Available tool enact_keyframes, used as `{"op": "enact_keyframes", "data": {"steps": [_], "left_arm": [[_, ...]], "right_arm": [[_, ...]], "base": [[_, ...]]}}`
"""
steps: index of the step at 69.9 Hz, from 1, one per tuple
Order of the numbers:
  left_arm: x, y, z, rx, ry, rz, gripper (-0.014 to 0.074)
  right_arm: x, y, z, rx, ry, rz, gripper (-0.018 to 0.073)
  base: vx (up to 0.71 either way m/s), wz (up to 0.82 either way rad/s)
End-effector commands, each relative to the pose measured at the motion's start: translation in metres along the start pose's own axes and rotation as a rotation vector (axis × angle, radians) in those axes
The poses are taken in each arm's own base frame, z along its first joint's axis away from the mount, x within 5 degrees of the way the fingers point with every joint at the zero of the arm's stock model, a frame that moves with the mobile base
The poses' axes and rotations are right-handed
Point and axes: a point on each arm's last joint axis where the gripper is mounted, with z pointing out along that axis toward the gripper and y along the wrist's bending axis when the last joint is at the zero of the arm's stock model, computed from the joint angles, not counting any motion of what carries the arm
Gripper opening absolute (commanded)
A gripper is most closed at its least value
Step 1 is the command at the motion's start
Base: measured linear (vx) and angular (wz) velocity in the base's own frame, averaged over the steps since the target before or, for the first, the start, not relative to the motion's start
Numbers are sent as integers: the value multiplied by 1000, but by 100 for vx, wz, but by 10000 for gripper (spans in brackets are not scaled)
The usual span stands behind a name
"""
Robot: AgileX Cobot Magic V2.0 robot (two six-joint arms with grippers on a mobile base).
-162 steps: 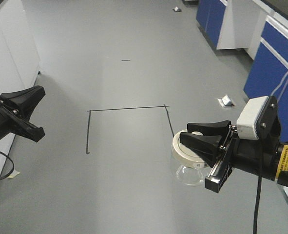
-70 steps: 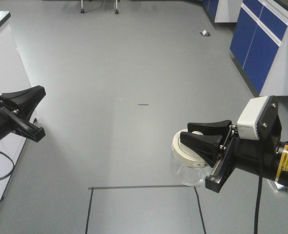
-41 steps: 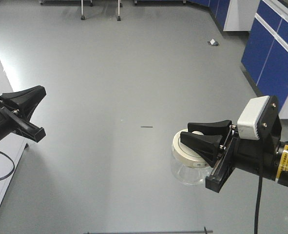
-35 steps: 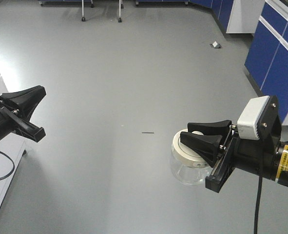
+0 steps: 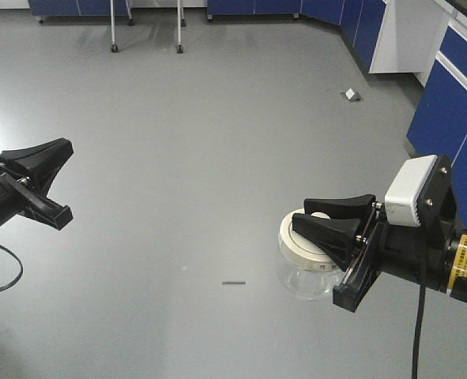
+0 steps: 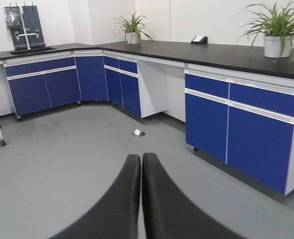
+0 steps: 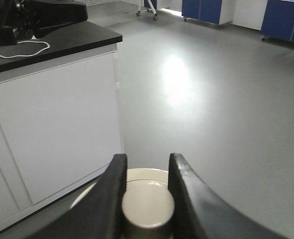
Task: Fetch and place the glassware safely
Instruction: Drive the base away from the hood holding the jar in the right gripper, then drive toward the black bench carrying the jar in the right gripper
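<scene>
We held the glass jar (image 5: 304, 276) in the air over the grey floor (image 5: 217, 142), the right jaws pinching the knob (image 7: 147, 211) on its lid (image 5: 298, 246) and the left jaws pressed together, empty, so we thought it best to roll slowly and grip tight

Left arm enters the front view at 9 o'clock. Left gripper (image 6: 141, 160) is level, fingers pressed flat together. Right arm enters at 4 o'clock. Right gripper (image 5: 300, 213) is level, fingers (image 7: 112, 199) clamped either side of the jar (image 5: 304, 278) lid knob.
</scene>
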Motion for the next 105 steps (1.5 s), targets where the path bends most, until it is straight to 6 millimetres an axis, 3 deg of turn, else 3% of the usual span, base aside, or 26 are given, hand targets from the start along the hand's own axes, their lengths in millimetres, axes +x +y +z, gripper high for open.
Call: {"op": "enact_keyframes", "data": {"steps": [1, 105], "left_arm": [[-19, 0, 0, 2, -110, -2, -7], [-19, 0, 0, 2, -110, -1, -7]], "right_arm": [[-19, 1, -3, -10, -105, -4, -1], [-19, 1, -3, -10, -105, -4, -1]], "base": [[64, -9], [66, 2]]}}
